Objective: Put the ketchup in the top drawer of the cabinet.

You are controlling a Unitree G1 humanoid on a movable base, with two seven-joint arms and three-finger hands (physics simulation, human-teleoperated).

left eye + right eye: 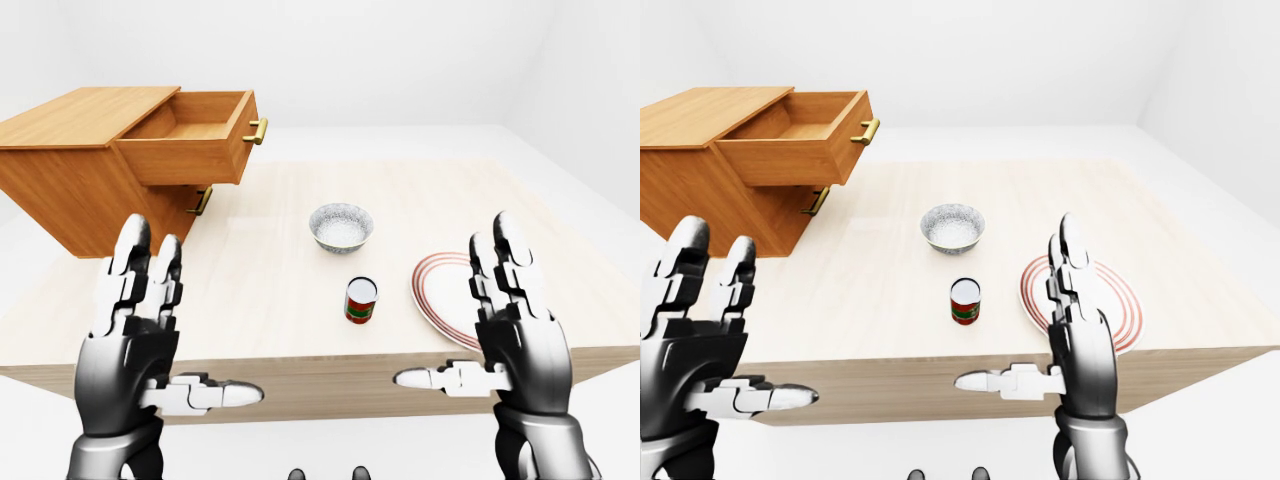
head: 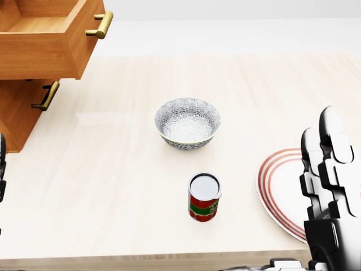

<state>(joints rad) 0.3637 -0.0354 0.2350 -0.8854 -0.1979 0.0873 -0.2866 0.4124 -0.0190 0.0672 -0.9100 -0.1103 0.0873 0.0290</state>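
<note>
both hands raised off table (image 1: 270, 290), fingers straight, thumbs out sideways, palms facing each other, nothing held: my left hand (image 1: 135, 330) at left-eye view's lower left, my right hand (image 1: 515, 325) lower right, overlapping red-ringed plate (image 2: 276, 189). ketchup can (image 2: 203, 197) upright near table's near edge, between hands, untouched; label red with green band, writing unreadable. patterned bowl (image 2: 187, 123) just above it. cabinet (image 1: 70, 175) at left, top drawer (image 1: 195, 140) pulled open, brass handle.

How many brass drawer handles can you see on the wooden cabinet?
2. One brass handle sits on the open top drawer; the second brass handle is on the closed drawer beneath it. More may be hidden lower down.
</note>
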